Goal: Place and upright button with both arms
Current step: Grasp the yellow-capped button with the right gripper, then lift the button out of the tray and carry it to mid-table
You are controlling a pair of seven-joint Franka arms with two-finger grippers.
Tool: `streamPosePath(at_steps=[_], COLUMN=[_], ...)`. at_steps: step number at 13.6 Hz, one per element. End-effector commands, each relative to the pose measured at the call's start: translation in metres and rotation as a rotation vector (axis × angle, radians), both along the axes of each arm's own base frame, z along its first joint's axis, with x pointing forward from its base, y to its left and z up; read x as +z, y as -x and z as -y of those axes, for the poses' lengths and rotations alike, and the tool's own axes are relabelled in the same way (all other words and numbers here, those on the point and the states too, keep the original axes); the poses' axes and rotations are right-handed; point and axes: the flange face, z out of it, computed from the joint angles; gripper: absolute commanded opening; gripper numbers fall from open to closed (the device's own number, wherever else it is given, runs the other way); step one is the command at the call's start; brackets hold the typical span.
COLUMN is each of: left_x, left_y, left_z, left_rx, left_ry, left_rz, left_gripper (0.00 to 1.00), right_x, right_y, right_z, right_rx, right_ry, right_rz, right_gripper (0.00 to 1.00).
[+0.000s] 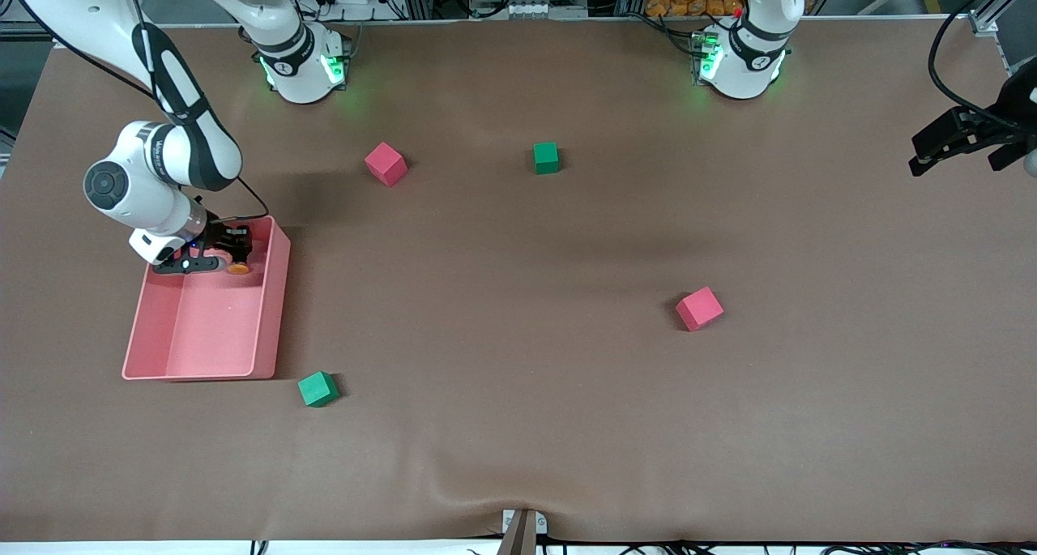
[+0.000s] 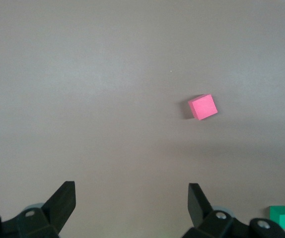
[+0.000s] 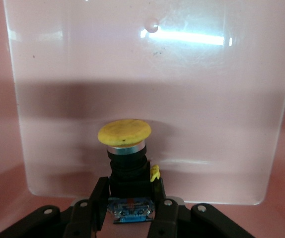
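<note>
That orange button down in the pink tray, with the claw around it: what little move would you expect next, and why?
Probably a short lift straight up. The right gripper is shut on the button by its dark body, low inside the pink tray, so the button has to clear the tray's walls before it can go to the table. The left gripper waits open over the table toward the left arm's end.

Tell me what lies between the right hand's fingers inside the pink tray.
The button: the right hand is shut on its dark body, orange cap pointing away, inside the pink tray. The right wrist view shows it best.

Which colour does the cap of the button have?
Yellow-orange; the button cap shows best in the right wrist view.
</note>
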Motion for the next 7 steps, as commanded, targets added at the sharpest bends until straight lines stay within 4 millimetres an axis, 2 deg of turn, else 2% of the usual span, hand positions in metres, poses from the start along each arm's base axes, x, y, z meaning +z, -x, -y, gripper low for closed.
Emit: streamPosePath(at_steps=[1, 4, 7], left_x=[-0.003, 0.001, 0.0], left_y=[-0.004, -0.001, -0.001], left_z=[0.007, 0.028, 0.031], left_rx=[-0.007, -0.042, -0.044], left_ry=[0.002, 0.0, -0.002], left_rz=[-0.001, 0.007, 0.004], left_gripper=[1.0, 1.0, 1.0], right_x=[-0.009, 0.026, 0.069], right_y=[0.003, -0.008, -0.023], right_z=[-0.001, 0.002, 0.004], right_rx=[0.025, 0.068, 0.085], right_ry=[0.009, 0.015, 0.025], right_rz=[0.013, 0.076, 0.142], right_gripper=[0.0, 0.0, 0.0])
